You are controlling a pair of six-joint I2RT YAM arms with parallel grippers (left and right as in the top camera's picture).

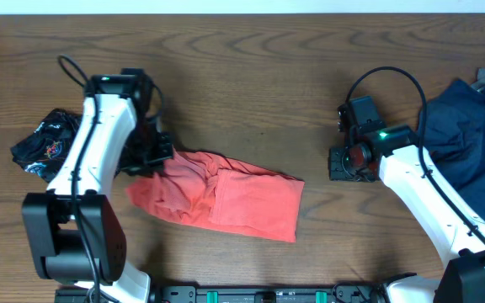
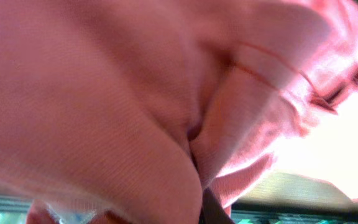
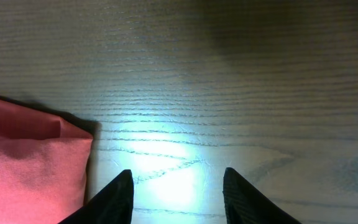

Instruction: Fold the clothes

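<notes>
While gripped at its left end by the closed left end effector (image 1: 157, 158), lies across the bench (image 1: 251, 59) as a coral-red T-shirt (image 1: 251, 202), long axis running left to right. Stops just short of the right end effector (image 3: 178, 190), half open, gripping nothing. Leaves the left arm nearer. Fills the left wrist view with pink folds; shows the wood gap from the right wrist and overhead.

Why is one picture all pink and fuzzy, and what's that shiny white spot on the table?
Left wrist view: the coral-red T-shirt sits right against the lens, so it blurs, with a washed-out bright patch at right. Right wrist view: glare whitens the table just ahead of the right gripper; farther off it darkens. Overhead view: sharp, evenly lit.
</notes>
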